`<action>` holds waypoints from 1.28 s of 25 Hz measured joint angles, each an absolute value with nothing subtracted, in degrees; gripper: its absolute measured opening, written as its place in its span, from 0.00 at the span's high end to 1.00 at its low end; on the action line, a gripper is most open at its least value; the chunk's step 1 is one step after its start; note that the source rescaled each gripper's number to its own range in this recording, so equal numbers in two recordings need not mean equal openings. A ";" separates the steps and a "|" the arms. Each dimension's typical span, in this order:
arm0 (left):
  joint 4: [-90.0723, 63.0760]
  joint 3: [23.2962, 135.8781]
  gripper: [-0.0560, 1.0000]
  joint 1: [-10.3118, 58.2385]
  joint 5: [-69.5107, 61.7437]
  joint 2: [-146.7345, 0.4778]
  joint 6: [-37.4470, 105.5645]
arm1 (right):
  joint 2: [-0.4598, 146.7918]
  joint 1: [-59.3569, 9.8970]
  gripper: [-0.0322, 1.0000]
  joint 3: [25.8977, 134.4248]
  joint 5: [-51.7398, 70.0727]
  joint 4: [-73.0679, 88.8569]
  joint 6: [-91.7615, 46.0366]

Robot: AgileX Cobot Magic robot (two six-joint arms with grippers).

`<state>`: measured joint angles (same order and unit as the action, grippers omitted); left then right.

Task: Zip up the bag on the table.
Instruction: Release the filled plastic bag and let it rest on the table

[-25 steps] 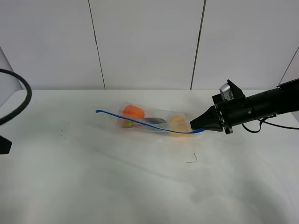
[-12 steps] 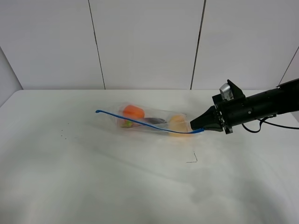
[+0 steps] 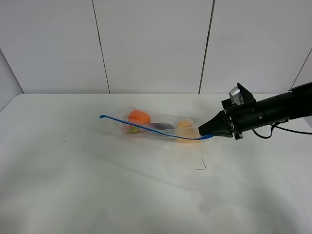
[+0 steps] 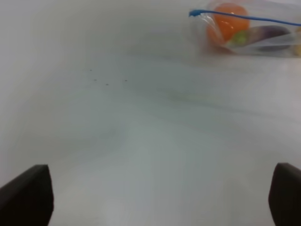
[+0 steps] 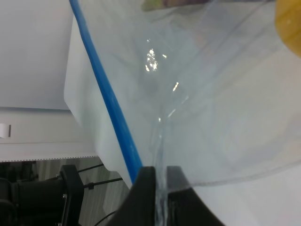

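In the exterior high view, the bag (image 3: 156, 126) is seen near the middle of the table (image 3: 146, 195), toward its far edge. Its right end is pinched by the right gripper (image 3: 205, 132). In the left wrist view, the 2 fingers of the left gripper (image 4: 155, 197) are spread wide over bare tabletop. In the right wrist view, clear film is clamped, seemingly just beside the blue zipper strip (image 5: 106, 94).

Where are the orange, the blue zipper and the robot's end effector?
orange (image 3: 139, 116): high camera view, on its round middle.
blue zipper (image 3: 146, 128): high camera view, halfway along the strip.
right end effector (image 3: 204, 132): high camera view, at the tips pinching the bag (image 3: 168, 118).
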<state>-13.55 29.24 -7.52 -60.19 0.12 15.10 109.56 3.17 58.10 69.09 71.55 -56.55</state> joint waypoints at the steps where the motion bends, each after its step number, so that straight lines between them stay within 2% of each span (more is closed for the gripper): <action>1: -14.03 29.11 0.00 -7.52 -60.19 0.12 15.60 | 109.56 3.17 0.97 58.10 69.09 71.55 -56.62; 8: -13.08 28.95 0.00 -7.52 -60.25 0.12 14.62 | 109.56 3.17 0.97 58.10 69.09 71.55 -56.75; 16: -0.97 28.37 0.00 -7.52 -60.31 0.12 2.29 | 109.56 3.17 0.97 58.10 69.09 71.55 -56.81; 32: 0.35 28.31 0.00 -7.52 -60.31 0.12 1.46 | 109.56 3.17 0.97 58.10 69.09 71.55 -57.59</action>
<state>0.35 28.31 -7.52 -60.31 0.12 1.46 109.56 3.17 58.10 69.09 71.55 -57.59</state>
